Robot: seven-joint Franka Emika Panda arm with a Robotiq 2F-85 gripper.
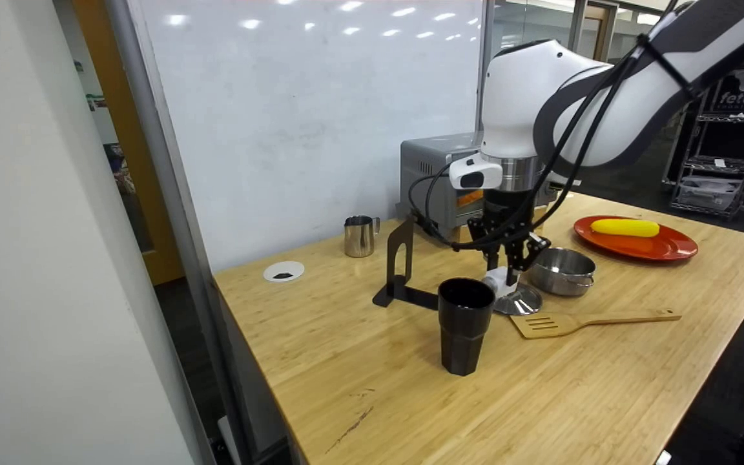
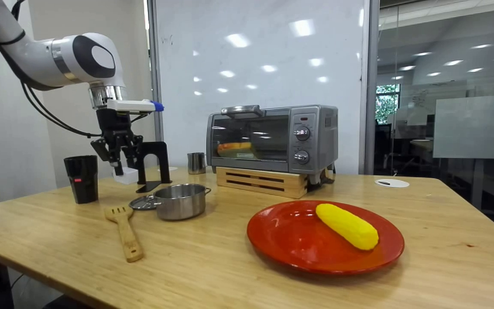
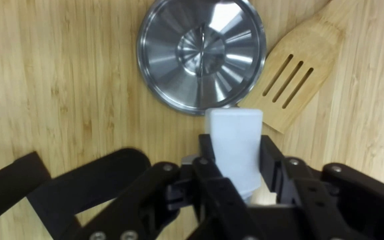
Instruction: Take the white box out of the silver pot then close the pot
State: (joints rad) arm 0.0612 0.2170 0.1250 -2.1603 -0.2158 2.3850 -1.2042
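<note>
At lower centre, the gripper [image 3: 236,144] holds a white box [image 3: 236,151]. On the wooden tabletop [image 3: 78,86] are a metal pot lid [image 3: 201,55], upper centre, a slotted wooden spatula [image 3: 302,71] beside it, upper right, and a black bracket [image 3: 93,176], lower left.

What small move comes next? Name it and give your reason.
Probably lower the white box onto the table beside the lid. The gripper has it clamped outside the silver pot, seemingly a little above the table, and the pot stands uncovered; setting the box down would likely free the gripper to fetch the lid.
</note>
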